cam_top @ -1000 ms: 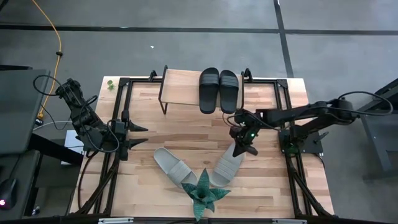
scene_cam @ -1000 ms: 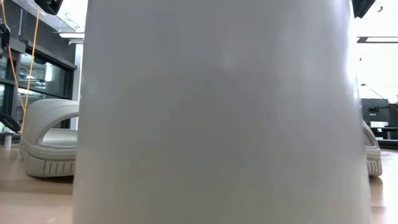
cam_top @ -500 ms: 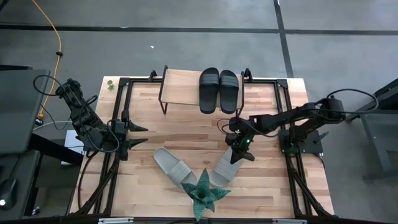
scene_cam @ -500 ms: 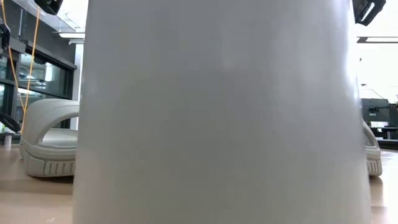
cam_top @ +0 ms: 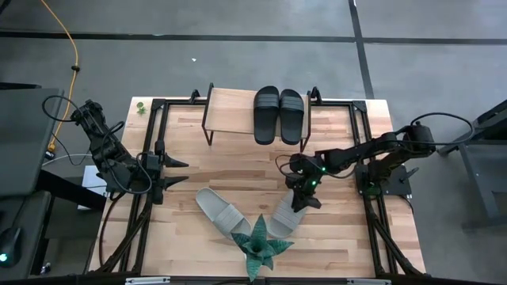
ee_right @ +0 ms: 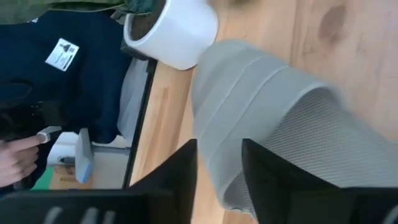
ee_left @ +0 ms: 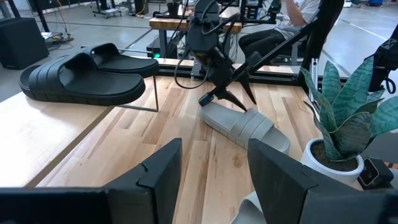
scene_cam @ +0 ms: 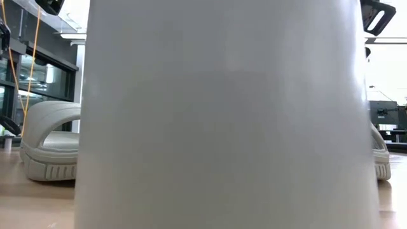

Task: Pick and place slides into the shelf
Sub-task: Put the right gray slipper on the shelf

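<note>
Right wrist view, jaws: we see the right gripper (ee_right: 219,177) with its two fingers parted a little and standing astride the strap of a grey slide (ee_right: 280,124); nothing is clamped yet.
Right gripper, place: in the high view it (cam_top: 304,198) hangs over the right-hand grey slide (cam_top: 287,214), near the middle of the table (cam_top: 348,245).
Left gripper: it (cam_top: 176,174) waits at the left side of the table, jaws partly apart and empty, as the left wrist view shows (ee_left: 214,165).
Grey slides: the second grey slide (cam_top: 222,212) lies to the left of the first, both on the table just beyond the potted plant (cam_top: 260,245).
Black slides: the pair (cam_top: 279,115) sits on the right half of the shelf (cam_top: 230,111) at the far edge.
Low view: the plant's white pot (scene_cam: 222,114) blocks nearly everything.
Step in hand: we judge this the approach to grasp the third slide.
Next move: we would lower, close on the strap, lift, and carry it to the shelf's bare left half.
</note>
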Action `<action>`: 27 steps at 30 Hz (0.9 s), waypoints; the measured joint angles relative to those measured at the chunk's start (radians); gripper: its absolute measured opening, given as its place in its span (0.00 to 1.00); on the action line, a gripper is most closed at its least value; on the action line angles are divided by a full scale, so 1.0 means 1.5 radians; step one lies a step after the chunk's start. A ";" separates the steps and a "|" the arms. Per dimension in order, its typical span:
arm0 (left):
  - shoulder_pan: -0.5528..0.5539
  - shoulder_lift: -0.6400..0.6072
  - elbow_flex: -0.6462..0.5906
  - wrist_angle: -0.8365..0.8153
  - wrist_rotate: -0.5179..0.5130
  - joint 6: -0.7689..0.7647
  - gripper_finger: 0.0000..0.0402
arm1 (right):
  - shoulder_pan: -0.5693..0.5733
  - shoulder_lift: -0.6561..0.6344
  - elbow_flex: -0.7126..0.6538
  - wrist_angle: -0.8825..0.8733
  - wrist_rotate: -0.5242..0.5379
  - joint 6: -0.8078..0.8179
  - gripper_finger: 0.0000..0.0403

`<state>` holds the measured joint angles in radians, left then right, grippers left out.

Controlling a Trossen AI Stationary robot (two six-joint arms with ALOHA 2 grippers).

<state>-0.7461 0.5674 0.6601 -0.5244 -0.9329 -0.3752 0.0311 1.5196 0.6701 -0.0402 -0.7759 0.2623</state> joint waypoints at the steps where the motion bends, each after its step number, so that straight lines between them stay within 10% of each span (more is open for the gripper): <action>1: 0.000 0.000 0.000 0.000 0.000 0.000 0.42 | 0.000 0.000 0.000 0.000 0.003 0.000 0.32; 27: 0.000 0.000 0.000 0.000 0.000 0.000 0.42 | 0.008 0.000 0.000 -0.028 0.079 0.014 0.40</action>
<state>-0.7460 0.5674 0.6601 -0.5245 -0.9329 -0.3753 0.0424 1.5196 0.6704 -0.0817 -0.6579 0.2831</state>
